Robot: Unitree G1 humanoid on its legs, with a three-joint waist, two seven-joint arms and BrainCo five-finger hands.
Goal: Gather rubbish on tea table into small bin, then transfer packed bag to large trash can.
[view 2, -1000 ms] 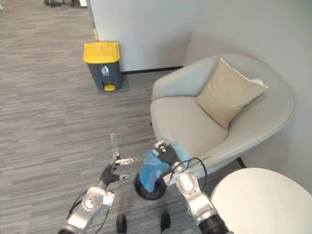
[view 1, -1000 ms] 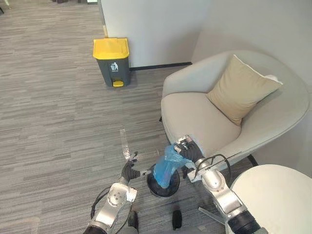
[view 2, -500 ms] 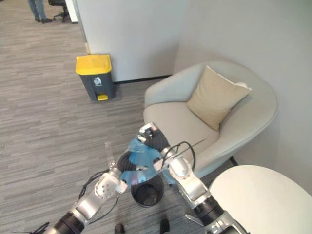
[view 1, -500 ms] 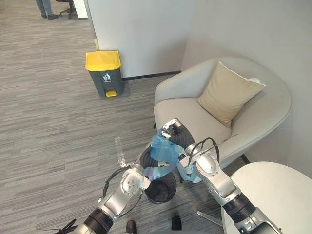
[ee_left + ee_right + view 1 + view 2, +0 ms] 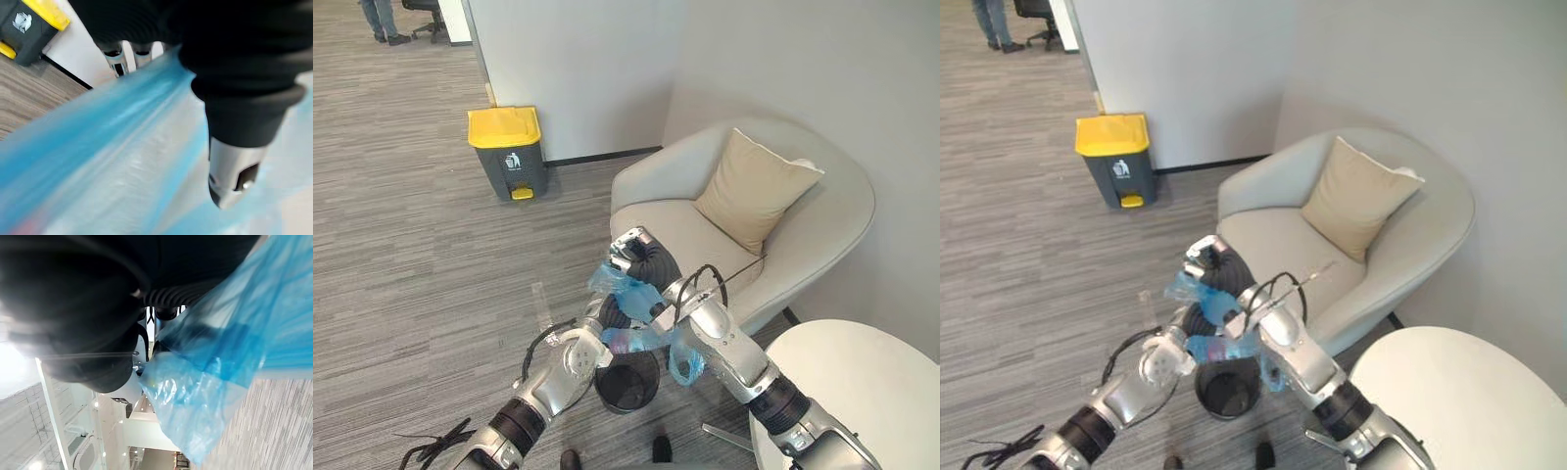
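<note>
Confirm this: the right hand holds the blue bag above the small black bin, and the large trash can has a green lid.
Wrong lid colour: the large trash can has a yellow lid, not green, as the left eye view shows. The rest holds.

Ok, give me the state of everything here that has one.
blue bag: lifted, hanging in the air
small bin: upright on floor, liner out
large trash can: upright, yellow lid shut
right hand: shut on the bag's top
left hand: against the bag, grip hidden
</note>
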